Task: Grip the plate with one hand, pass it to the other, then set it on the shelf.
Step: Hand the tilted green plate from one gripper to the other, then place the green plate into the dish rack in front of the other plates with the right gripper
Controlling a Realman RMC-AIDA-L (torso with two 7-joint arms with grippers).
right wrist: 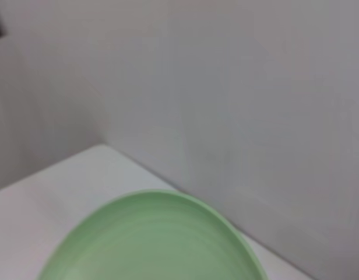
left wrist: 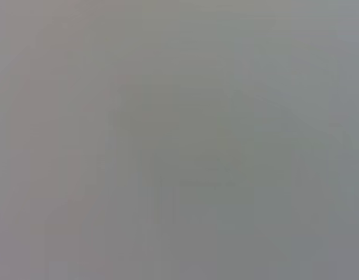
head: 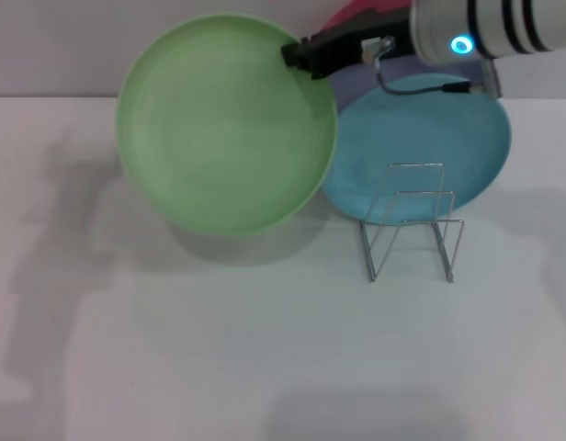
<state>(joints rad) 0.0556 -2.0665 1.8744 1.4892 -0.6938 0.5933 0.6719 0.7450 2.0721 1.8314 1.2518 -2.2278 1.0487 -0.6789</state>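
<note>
The light green plate (head: 223, 124) hangs in the air above the table's far left-centre, its face toward the head camera. My right gripper (head: 304, 55), black on a white black-striped arm with a blue ring light, is shut on the plate's upper right rim. The plate also fills the lower part of the right wrist view (right wrist: 156, 239). The silver wire shelf (head: 412, 220) stands on the table to the right of the plate, holding plates in its back slots. My left gripper is out of view; the left wrist view shows only blank grey.
A sky-blue plate (head: 430, 147) stands tilted at the back of the wire shelf. A lavender plate edge (head: 356, 78) and something pink (head: 356, 14) show behind the gripper. The white table (head: 265, 349) reaches to the near edge; a wall stands behind.
</note>
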